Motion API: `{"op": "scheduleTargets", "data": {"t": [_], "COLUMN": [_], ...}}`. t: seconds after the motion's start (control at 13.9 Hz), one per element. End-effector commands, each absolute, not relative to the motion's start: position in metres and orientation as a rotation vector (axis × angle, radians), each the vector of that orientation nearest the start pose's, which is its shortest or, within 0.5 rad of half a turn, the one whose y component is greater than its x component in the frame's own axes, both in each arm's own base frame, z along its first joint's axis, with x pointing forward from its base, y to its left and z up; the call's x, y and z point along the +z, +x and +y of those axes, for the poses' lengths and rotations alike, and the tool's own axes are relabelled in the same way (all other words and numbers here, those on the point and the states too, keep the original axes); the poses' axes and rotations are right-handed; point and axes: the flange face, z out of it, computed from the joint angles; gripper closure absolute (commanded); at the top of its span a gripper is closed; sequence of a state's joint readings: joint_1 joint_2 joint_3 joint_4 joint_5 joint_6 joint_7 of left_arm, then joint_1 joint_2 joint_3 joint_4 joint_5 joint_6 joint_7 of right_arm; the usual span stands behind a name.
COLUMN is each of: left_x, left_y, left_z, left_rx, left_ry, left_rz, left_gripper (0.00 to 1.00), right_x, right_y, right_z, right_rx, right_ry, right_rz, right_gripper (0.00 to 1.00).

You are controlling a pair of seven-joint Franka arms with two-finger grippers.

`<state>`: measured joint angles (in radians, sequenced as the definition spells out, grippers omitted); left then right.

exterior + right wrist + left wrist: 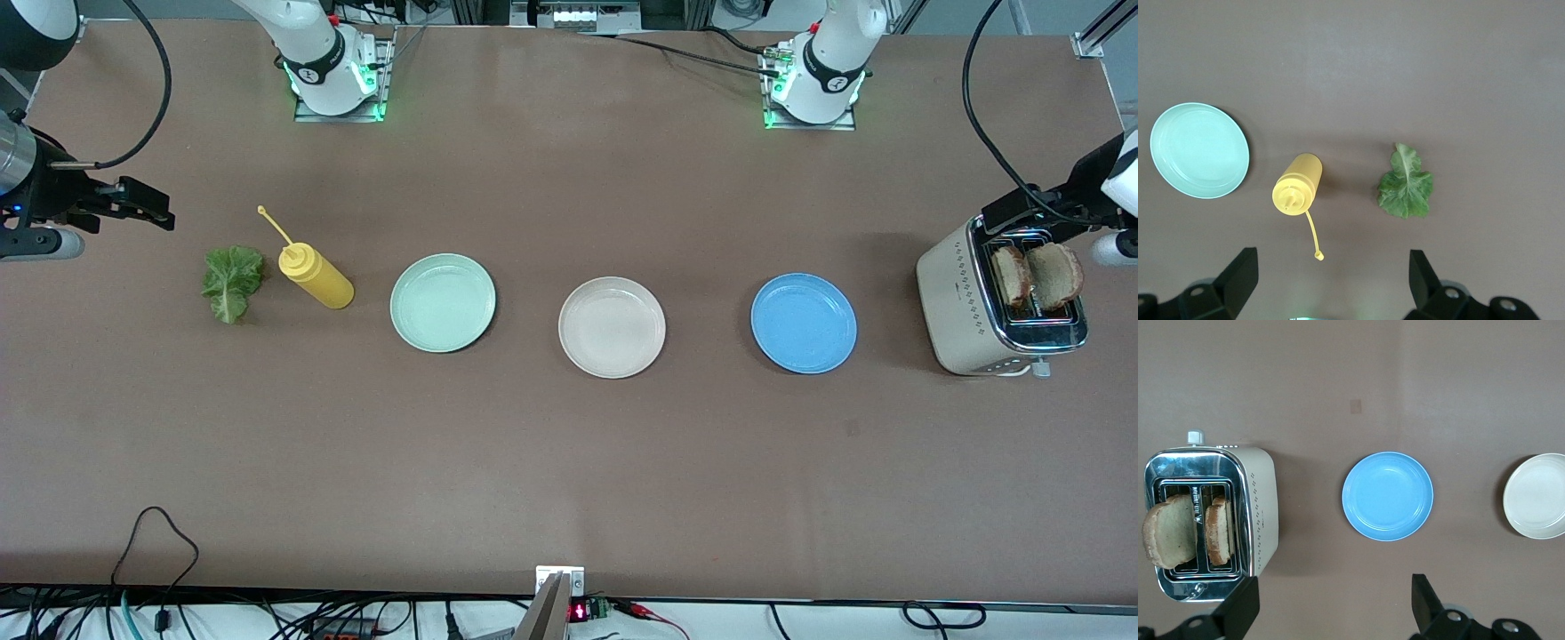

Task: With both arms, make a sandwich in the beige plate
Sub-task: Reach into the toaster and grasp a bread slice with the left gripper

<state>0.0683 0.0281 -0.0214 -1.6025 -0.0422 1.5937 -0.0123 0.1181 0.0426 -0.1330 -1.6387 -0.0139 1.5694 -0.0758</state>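
Nothing had been built yet. The beige plate sat bare in the middle of the row, between the mint plate and the blue plate, all three well apart. The makings lay at the two ends of the table. Two bread slices stood upright in the slots of the toaster at the left arm's end, their tops poking well above the chrome. The lettuce lay flat on the table at the right arm's end, just beside a yellow squeeze bottle.

The left gripper hung over the table next to the toaster, fingers spread wide and holding nothing. The right gripper hovered over the table near the lettuce and bottle, likewise spread and empty.

The bread looked light and fairly stiff, but crumbly, I thought; a hard squeeze would probably dent or crack it. The exposed top edge seemed the place to pinch, across the thin way, lifting straight up so it cleared the slot. The lettuce looked limp, thin and nearly weightless. Lying flat, it offered little to grab, so the crinkled edge or the pale rib seemed the best bet, and it would likely flop when lifted.
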Motion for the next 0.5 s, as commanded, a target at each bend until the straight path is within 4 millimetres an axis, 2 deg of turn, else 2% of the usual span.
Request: {"op": "scheduleTargets", "data": {"t": [0.0, 0.29, 0.36, 0.43], "left_x": [0.601, 0.59, 0.58, 0.566], "left_y": [0.551, 0.556, 0.562, 0.57], "left_z": [0.023, 0.026, 0.033, 0.049], "left_rx": [0.058, 0.087, 0.101, 0.129], "left_ry": [-3.164, -3.168, -3.167, -3.162], "left_rz": [-0.108, -0.119, -0.136, -0.16], "left_gripper": [0.0, 0.0, 0.0, 0.0], "right_x": [0.572, 0.571, 0.571, 0.571], "right_y": [0.557, 0.557, 0.557, 0.557], "right_z": [-0.012, -0.011, -0.01, -0.01], "right_rx": [0.18, 0.182, 0.182, 0.182], "right_ry": [-3.148, -3.144, -3.143, -3.143], "right_rz": [-0.105, -0.11, -0.112, -0.112], "right_gripper": [0.0, 0.0, 0.0, 0.0]}}
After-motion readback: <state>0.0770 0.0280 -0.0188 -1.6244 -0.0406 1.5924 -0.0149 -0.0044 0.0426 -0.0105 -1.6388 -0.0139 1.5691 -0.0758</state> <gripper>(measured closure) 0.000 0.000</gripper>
